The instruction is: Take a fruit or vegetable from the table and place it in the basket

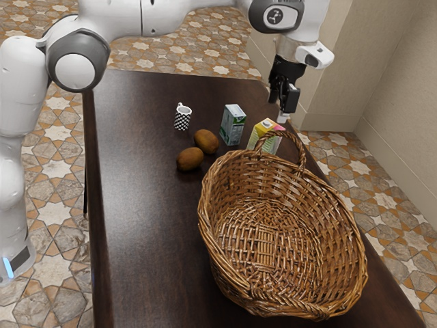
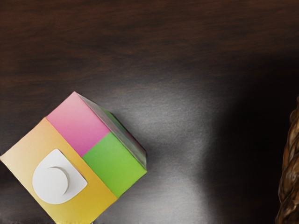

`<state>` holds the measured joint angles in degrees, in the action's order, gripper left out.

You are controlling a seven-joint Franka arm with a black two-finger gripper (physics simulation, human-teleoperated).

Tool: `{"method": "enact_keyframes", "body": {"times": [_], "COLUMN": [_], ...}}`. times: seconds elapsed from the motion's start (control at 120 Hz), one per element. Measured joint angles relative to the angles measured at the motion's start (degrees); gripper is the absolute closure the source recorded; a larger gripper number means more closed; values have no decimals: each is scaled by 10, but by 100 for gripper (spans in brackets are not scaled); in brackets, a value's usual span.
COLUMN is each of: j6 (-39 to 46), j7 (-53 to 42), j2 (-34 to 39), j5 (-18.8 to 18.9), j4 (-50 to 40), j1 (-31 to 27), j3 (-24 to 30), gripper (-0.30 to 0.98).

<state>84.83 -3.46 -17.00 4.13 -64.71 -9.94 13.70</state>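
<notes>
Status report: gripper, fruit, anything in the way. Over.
Gripper aloft near the yellow-topped carton. Both kiwis on the table, beside the basket. That carton and the green-and-white carton may hinder a low approach.

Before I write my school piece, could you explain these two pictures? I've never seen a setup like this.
This is a simulated robot arm. The exterior view comes from a camera at its side; the wrist view looks down from a camera beside its end effector. On the dark table are a wicker basket, a checkered mug, two brown, kiwi-like fruits, a green-and-white carton and a multicoloured carton. The end effector hangs near the multicoloured carton and appears to hold nothing.
</notes>
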Motion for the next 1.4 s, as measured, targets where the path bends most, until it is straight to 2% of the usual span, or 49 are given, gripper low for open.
{"method": "enact_keyframes", "body": {"times": [0.442,0.492,0.6,0.7,0.858,0.983,1.108,1.167,1.4], "j6": [0,2,38,55,86,120,153,166,204], "j7": [15,15,15,1,-13,-16,-13,-12,-19], "j2": [15,33,127,156,192,207,215,217,218], "j5": [7,8,-2,-33,-65,-64,-57,-55,-53], "j4": [-3,-41,-215,-296,-398,-434,-461,-467,-488], "j1": [-4,-6,-3,14,-43,-68,8,23,-8], "j3": [-8,-23,-62,-127,-155,-132,-108,-109,-128], "gripper": [0,0,0,0,0,0,0,0,0]}}
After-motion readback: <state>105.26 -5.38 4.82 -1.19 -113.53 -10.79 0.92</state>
